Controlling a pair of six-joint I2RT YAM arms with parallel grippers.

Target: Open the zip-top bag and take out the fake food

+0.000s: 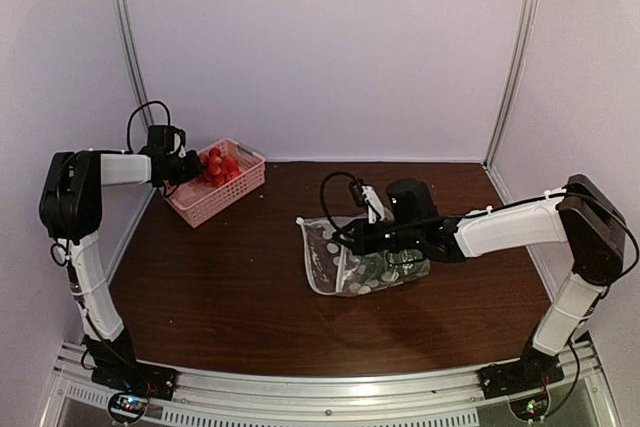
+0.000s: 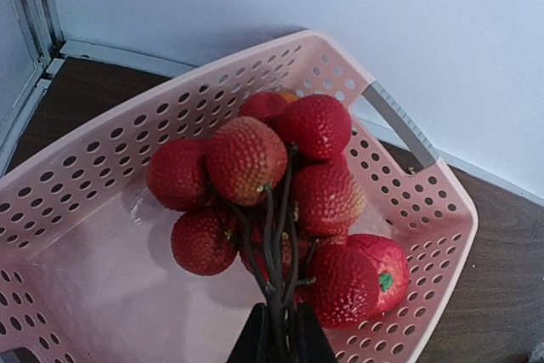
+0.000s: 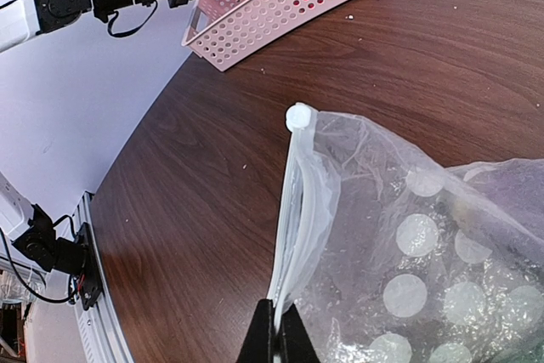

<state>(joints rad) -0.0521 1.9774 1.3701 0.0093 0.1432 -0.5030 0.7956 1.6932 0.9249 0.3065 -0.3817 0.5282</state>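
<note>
The clear polka-dot zip-top bag [image 1: 360,262] lies mid-table; dark and green shapes show dimly through it. My right gripper [image 3: 277,333] is shut on the bag's white zip strip [image 3: 293,210], whose mouth gapes slightly. My left gripper [image 2: 279,337] is shut on the dark stems of the red grape-like bunch [image 2: 263,184] and holds it over the pink basket [image 2: 102,176]. The bunch also shows in the top view [image 1: 217,166]. A red-orange piece with a green spot [image 2: 387,269] lies in the basket under the bunch.
The pink lattice basket [image 1: 240,190] stands at the back left by the wall. Metal frame posts [image 1: 515,57] run up the back corners. A rail [image 1: 330,392] runs along the near table edge.
</note>
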